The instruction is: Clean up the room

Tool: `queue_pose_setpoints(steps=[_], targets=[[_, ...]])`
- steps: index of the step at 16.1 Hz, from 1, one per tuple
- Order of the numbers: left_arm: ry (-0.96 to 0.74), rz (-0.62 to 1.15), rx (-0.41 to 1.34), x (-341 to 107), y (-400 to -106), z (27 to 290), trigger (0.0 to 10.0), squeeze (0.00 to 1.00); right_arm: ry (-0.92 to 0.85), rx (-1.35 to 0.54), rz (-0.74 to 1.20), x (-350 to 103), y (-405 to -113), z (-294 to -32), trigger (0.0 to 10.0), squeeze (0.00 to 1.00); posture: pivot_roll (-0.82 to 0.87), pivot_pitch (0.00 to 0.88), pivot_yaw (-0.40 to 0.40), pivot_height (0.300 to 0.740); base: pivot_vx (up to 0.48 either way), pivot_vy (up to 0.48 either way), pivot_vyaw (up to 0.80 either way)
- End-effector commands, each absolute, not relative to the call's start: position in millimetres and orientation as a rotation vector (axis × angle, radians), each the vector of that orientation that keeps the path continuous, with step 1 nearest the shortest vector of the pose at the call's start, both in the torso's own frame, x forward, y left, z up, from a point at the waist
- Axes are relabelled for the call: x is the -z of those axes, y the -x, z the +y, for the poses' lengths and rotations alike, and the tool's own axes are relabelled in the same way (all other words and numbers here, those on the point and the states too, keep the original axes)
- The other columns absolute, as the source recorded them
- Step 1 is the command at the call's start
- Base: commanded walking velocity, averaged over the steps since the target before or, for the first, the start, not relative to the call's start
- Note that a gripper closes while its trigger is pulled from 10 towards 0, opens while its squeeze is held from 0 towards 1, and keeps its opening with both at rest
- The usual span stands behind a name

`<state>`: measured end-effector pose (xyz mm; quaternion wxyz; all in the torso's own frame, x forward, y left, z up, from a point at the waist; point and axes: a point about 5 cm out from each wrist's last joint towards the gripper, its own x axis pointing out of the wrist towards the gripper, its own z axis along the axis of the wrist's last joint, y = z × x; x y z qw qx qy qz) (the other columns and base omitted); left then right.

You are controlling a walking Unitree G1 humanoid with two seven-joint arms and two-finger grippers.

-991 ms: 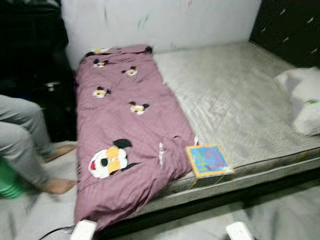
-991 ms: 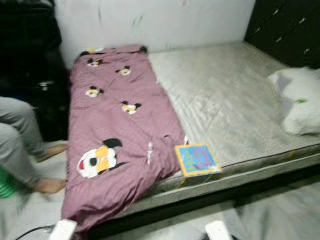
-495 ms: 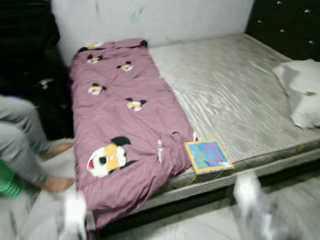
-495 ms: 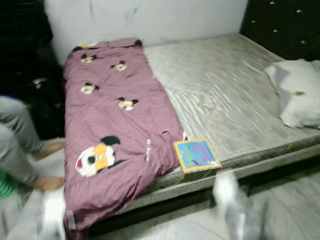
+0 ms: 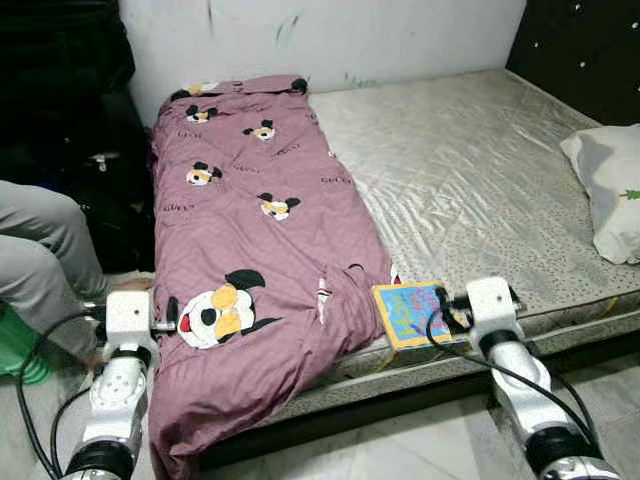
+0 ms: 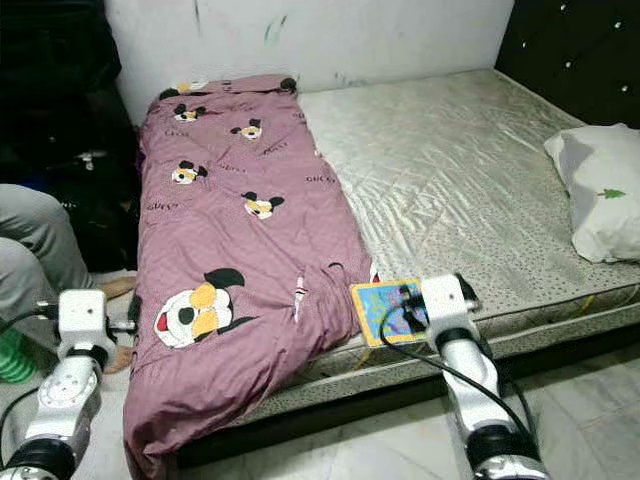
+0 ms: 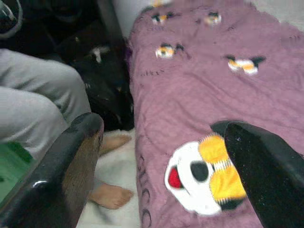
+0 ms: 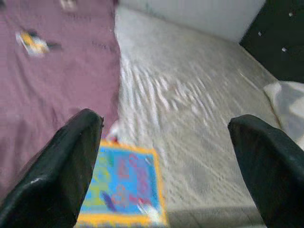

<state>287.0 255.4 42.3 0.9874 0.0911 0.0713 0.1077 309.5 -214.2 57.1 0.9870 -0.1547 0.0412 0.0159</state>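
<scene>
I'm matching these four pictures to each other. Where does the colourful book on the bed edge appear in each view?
Left eye: book at the mattress's front edge, beside the right gripper.
Right eye: same spot.
Left wrist: not in it.
Right wrist: book between the open fingers.
Shared landmark: purple blanket.

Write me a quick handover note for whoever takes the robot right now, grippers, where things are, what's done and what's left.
Left gripper: open, empty, raised at the near left edge of the purple cartoon-print blanket.
Right gripper: open, empty, over the blue yellow-edged picture book.
The book lies at the grey mattress's near edge; the blanket covers its left side and hangs over; white pillow at right.
A person's legs are at left.
Done: nothing grasped yet.
Left: probably book, blanket.
</scene>
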Motion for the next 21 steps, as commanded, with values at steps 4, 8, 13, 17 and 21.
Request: queue_pose_setpoints(steps=[4, 8, 13, 17, 21], targets=[[-0.125, -0.207, -0.093, -101.2, -308.8, 212.6, 10.0, 0.0, 0.083, -0.112, -0.136, -105.9, -329.5, -169.9, 10.0, 0.0, -0.05, 0.0, 0.042, 0.74, 0.0, 0.0, 0.0], [-0.131, -0.247, 0.017, -100.2, -285.6, 190.2, 10.0, 0.0, 0.044, -0.172, -0.155, -107.0, -318.7, -155.4, 10.0, 0.0, -0.04, 0.0, 0.029, 0.74, 0.0, 0.0, 0.0], [-0.095, -0.179, 0.063, -87.2, -253.3, 174.0, 10.0, 0.0, 0.078, -0.218, -0.104, -89.6, -282.0, -155.8, 10.0, 0.0, -0.05, 0.0, 0.021, 0.74, 0.0, 0.0, 0.0], [-0.094, -0.147, 0.038, -90.6, -236.2, 173.4, 10.0, 0.0, 0.098, -0.179, -0.037, -83.5, -257.8, -172.2, 10.0, 0.0, -0.05, 0.0, 0.023, 0.74, 0.0, 0.0, 0.0], [-0.028, -0.134, 0.019, -99.9, -235.0, 170.6, 10.0, 0.0, 0.201, -0.114, -0.055, -90.3, -258.0, -176.1, 10.0, 0.0, -0.06, 0.0, 0.013, 0.74, 0.0, 0.0, 0.0]])
